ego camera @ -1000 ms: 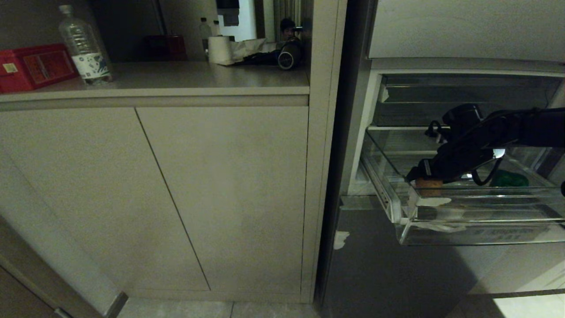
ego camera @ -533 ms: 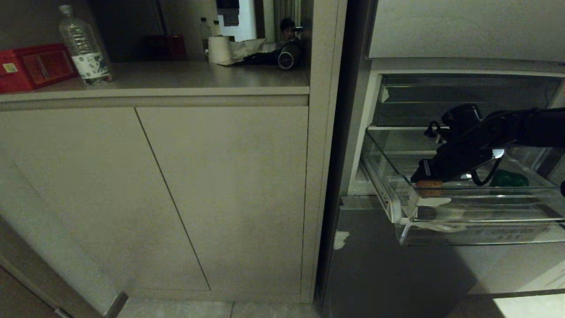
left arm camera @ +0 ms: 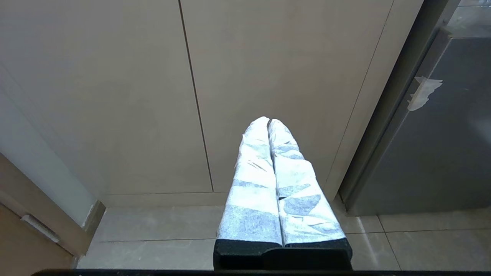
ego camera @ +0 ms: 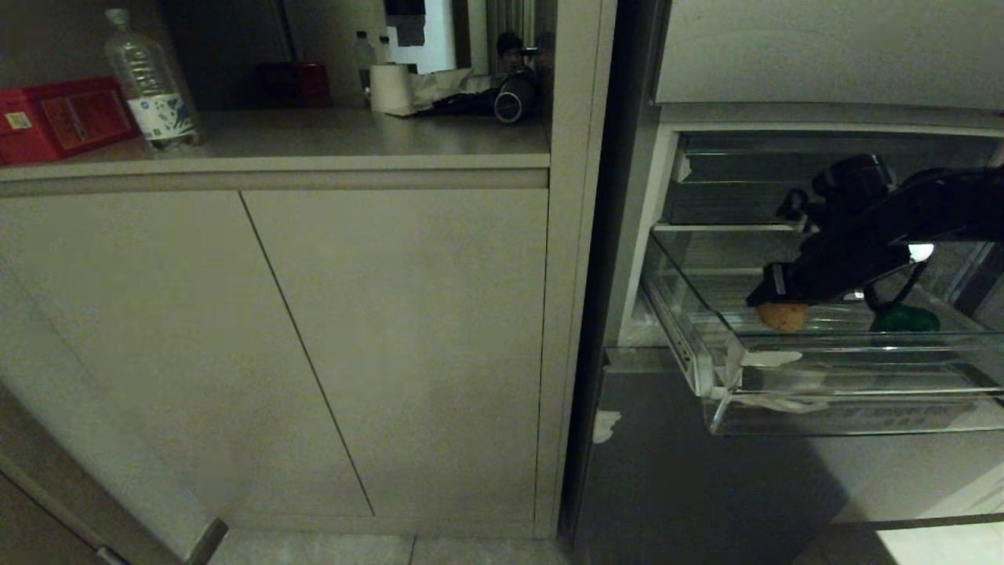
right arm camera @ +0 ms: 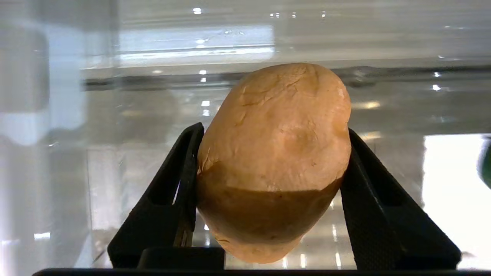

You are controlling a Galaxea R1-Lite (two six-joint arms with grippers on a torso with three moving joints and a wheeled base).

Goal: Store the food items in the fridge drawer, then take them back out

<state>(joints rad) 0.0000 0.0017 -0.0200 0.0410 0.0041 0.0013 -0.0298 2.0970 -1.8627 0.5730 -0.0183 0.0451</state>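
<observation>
Potato (right arm camera: 274, 153) sits clamped in right gripper (right arm camera: 268, 180) above fridge drawer (ego camera: 823, 392).

Tan-orange potato (right arm camera: 274, 153), black claw (right arm camera: 270, 199), clear fridge drawer (ego camera: 823, 408), green item (ego camera: 906, 318), red box (ego camera: 59, 118).

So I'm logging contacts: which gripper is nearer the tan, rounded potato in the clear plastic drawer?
Right. The right gripper has its fingers clamped on both sides of the tan potato, over the clear fridge drawer. The left gripper is parked facing the beige cabinet doors, well away.

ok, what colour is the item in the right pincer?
Orange-tan, potato-like rounded item; right wrist view shows it best.
</observation>
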